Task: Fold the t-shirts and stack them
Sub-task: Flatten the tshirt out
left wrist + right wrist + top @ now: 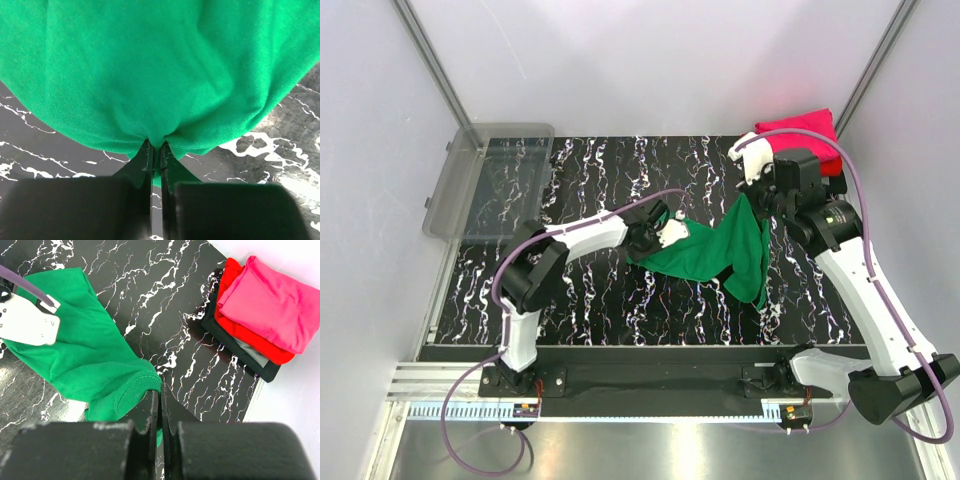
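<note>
One green shirt [715,250] hangs stretched mid-table, long axis running left to far right, both ends clenched by the left gripper [156,150] and right gripper [160,392]. Far right corner: three folded shirts stacked, pink [270,305] over red [232,280] over black [222,333].

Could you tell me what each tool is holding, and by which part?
Both hold the green t-shirt: left tool pinches a bunched edge, right tool a banded edge.
</note>
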`<action>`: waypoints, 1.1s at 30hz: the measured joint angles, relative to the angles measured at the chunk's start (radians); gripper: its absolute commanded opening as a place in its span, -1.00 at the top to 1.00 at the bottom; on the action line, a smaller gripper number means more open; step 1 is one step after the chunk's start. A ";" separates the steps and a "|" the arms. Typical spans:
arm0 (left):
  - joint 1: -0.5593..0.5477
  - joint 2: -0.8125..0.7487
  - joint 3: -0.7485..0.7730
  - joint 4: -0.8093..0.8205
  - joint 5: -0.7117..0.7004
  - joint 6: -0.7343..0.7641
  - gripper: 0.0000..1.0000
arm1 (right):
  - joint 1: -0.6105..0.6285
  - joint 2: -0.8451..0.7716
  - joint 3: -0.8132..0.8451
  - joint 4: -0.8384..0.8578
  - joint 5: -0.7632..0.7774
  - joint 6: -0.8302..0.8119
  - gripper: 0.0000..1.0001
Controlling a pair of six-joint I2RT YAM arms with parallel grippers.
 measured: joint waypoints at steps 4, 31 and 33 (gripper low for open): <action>0.004 -0.032 -0.010 -0.013 0.007 -0.008 1.00 | 0.000 0.000 0.000 0.000 0.001 -0.001 1.00; 0.170 -0.492 -0.014 -0.383 0.272 0.104 0.99 | -0.077 0.101 0.080 0.048 -0.142 0.066 1.00; 0.235 -0.313 0.079 -0.413 0.299 0.087 0.96 | -0.115 0.242 0.072 0.089 -0.154 0.063 1.00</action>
